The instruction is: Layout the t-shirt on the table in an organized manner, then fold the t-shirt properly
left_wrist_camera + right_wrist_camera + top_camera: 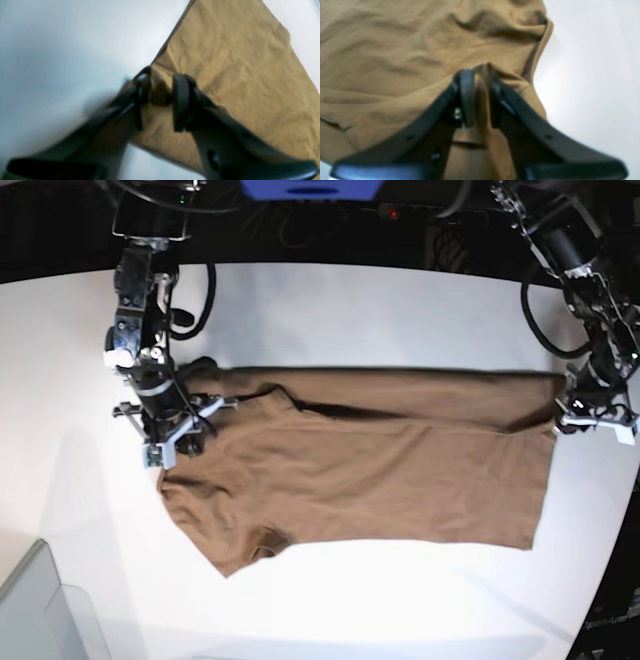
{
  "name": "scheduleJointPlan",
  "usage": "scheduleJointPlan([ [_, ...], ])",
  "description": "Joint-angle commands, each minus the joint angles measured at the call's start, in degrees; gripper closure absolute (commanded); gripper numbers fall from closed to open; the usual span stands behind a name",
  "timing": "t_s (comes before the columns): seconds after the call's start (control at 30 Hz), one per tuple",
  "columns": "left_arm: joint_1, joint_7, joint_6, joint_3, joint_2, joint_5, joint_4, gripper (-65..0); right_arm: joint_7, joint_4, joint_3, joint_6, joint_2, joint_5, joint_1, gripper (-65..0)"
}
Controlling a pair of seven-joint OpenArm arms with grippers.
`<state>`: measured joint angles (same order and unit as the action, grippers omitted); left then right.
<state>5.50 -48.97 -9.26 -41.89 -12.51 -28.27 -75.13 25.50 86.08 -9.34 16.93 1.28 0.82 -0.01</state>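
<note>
T-shirt (380, 470) flat on table (400, 310) — left gripper (161, 98) parted over a corner, right gripper (480, 97) part-open with a fold between its jaws.

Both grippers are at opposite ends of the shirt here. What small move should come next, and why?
Probably open both fully and lift straight up. The t-shirt already lies spread along the table. The left gripper stands parted, a cloth bump between its fingers; the right gripper still has a fold between its own. One sleeve looks rumpled, so smoothing could follow.
</note>
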Motion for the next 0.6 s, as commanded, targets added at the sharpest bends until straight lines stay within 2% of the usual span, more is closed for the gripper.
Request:
scheduleJointPlan([
  [0.0,0.9,1.2,-0.4,-0.1,-1.1,-0.5,-0.9,-18.5,-1.4,1.3,-0.1,0.5,-0.1,0.5,0.6,-17.2],
  [0.1,0.9,1.3,-0.4,-0.4,-1.1,-0.6,-0.9,-19.5,-1.4,2.9,-0.4,0.4,-0.1,0.5,0.1,-22.3],
  [0.3,-1.4,0.8,-0.4,-0.6,-0.9,-1.1,-6.8,-19.5,-1.4,10.8,-4.5,0.3,0.1,0.7,-3.6,-27.7],
  [0.43,-4.7,1.2,-0.4,-3.5,1.1,-1.1,-12.0,-19.5,-1.8,13.3,-5.8,0.3,0.1,0.7,-7.4,-29.9],
  [0.57,-6.2,1.2,-0.5,-4.7,1.7,-1.0,-11.2,-19.5,-1.8,13.2,-7.3,0.3,0.2,0.7,-9.6,-29.8],
])
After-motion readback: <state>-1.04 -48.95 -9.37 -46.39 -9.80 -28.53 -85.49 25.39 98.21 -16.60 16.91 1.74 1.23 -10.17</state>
